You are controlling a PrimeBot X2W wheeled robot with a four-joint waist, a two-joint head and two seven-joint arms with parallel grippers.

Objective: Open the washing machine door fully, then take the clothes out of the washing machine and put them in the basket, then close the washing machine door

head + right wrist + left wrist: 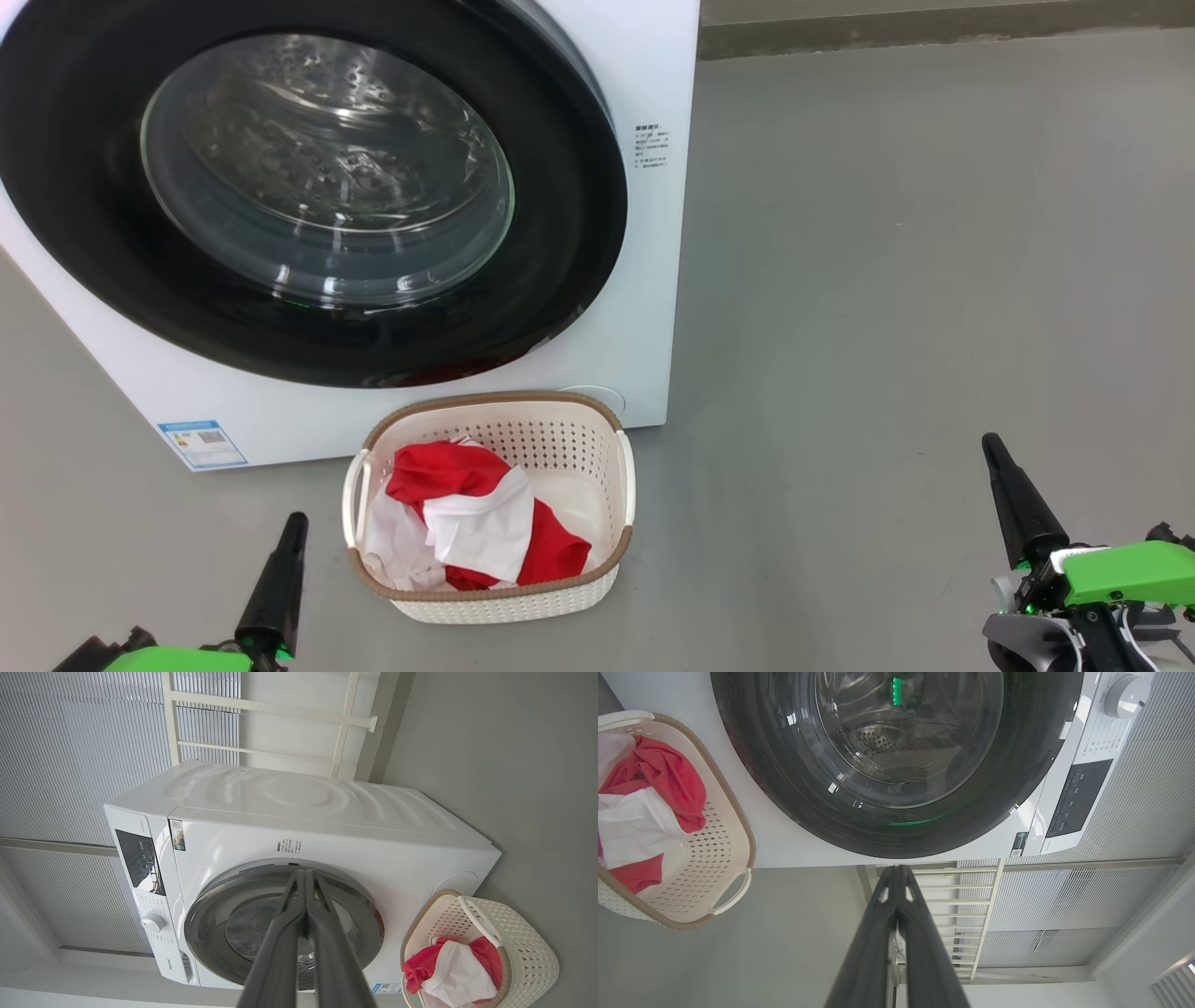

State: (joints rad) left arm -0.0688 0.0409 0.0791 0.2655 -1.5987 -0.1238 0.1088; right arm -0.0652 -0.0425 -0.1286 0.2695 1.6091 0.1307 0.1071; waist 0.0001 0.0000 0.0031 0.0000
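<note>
Washing machine door (308, 196), top beyond view

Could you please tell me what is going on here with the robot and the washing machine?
The robot seems to be at the end of a laundry job. The washing machine door looks shut against the washing machine, and the red and white clothes lie in the basket on the floor in front of it. The left gripper and right gripper are both shut, hold nothing, and hang low on either side of the basket.
</note>
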